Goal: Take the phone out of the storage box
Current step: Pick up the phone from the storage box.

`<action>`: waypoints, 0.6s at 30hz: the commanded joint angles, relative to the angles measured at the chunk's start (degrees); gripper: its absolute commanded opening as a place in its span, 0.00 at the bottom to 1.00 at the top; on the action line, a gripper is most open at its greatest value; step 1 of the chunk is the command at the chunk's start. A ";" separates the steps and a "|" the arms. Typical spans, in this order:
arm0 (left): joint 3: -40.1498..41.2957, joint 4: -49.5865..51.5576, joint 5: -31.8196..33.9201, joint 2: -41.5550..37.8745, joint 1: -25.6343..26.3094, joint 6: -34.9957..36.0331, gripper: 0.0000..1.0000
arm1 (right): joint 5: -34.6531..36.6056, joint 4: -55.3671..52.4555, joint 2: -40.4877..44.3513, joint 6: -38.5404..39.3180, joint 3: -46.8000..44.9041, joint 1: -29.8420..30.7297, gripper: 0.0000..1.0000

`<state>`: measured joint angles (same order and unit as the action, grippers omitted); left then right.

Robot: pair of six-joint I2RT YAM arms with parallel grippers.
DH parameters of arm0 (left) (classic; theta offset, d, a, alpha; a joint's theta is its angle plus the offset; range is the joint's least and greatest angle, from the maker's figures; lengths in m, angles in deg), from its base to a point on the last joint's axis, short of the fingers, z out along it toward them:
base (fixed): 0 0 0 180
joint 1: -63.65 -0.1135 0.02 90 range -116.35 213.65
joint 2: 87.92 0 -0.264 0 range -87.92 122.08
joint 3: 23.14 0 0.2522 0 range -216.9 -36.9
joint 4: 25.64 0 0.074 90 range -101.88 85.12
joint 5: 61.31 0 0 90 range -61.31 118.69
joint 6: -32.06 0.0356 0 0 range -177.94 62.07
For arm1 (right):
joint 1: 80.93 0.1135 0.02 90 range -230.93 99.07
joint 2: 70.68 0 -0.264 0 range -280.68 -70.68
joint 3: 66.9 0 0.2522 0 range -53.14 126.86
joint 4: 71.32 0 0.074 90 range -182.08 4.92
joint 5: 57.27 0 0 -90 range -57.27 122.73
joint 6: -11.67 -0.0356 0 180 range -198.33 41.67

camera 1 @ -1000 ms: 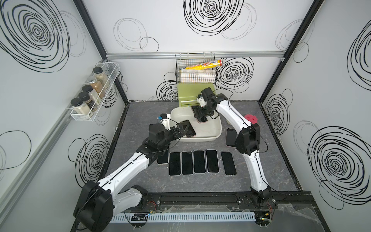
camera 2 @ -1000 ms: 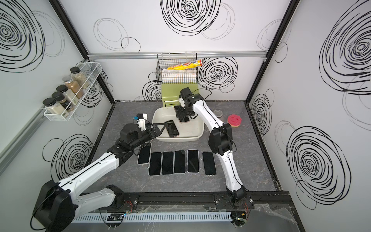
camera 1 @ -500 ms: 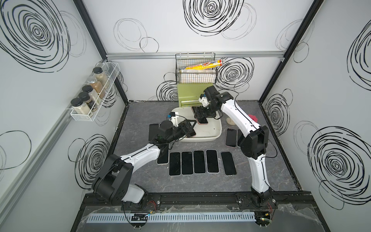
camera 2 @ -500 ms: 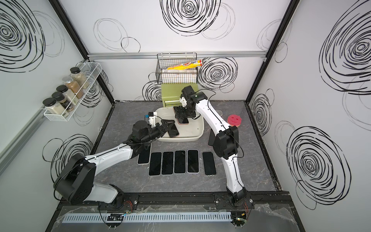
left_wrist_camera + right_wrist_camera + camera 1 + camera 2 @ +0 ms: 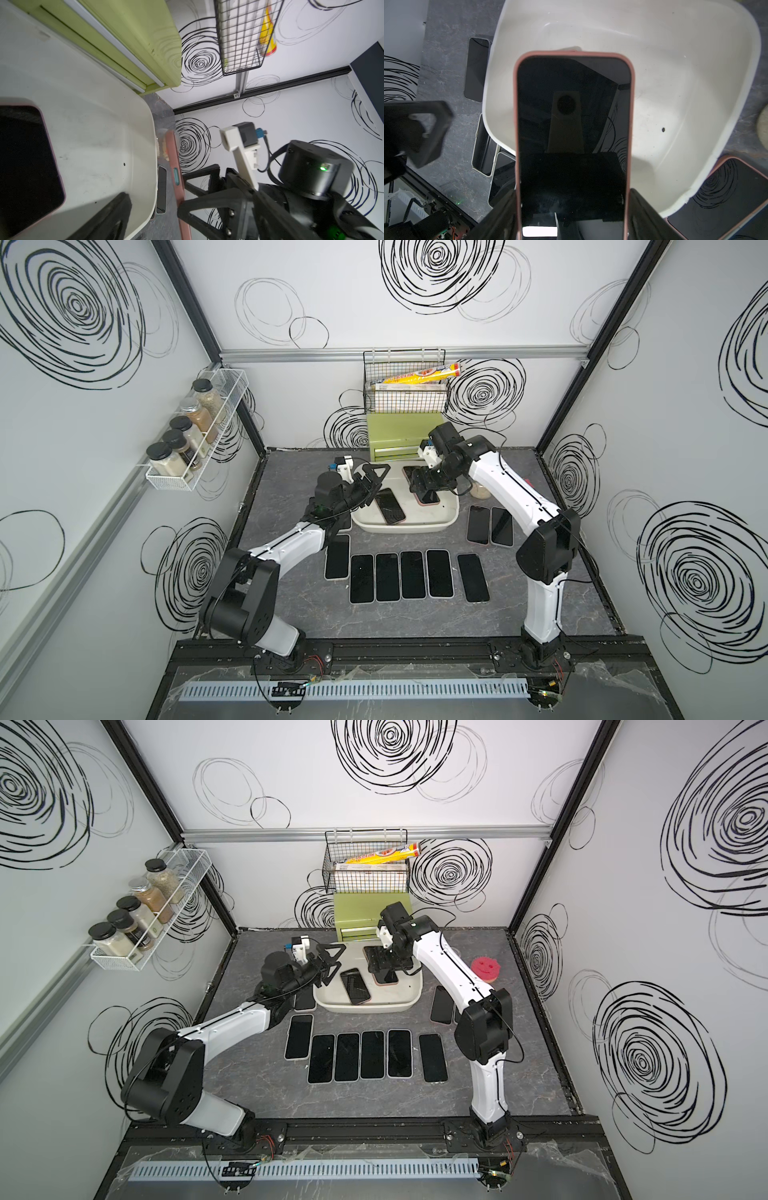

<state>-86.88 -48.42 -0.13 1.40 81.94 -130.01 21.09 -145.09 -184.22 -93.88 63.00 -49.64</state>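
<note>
- In both top views the storage box (image 5: pixel 415 526) (image 5: pixel 365 1006) is a shallow off-white plastic tub, round-cornered with a rolled rim, on the grey marbled table (image 5: pixel 519 614). The right gripper (image 5: pixel 427 493) (image 5: pixel 382 969) holds a pink-cased phone (image 5: pixel 430 501) (image 5: pixel 385 979) over its right half, and a second phone (image 5: pixel 390 507) (image 5: pixel 355 988) lies slanted inside.
- The left gripper (image 5: pixel 370 485) (image 5: pixel 330 965), black triangular fingers spread wide, hovers at the tub's left rim. A row of glossy black phones (image 5: pixel 413 574) lies in front.
- Left wrist view alone shows the pink-cased phone (image 5: pixel 173 158) edge-on: a thin slab with a teal side button.
- Right wrist view alone shows both fingers (image 5: pixel 502 216) pressing its case edges, its glass mirroring the camera mount. Whether its far end touches the tub floor I cannot tell.
</note>
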 commanded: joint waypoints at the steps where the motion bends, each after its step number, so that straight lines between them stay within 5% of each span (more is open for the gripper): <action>1: -3.26 -1.39 -4.20 1.58 1.05 -4.25 0.97 | -0.27 2.61 2.62 1.05 -0.91 1.03 0.43; 18: -6.54 -0.13 -5.88 6.92 2.07 -6.61 0.87 | -1.53 3.55 3.74 0.44 -2.27 3.51 0.43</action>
<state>-91.69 -47.65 -4.63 7.34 83.53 -136.81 20.63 -143.95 -183.63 -93.35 61.14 -46.58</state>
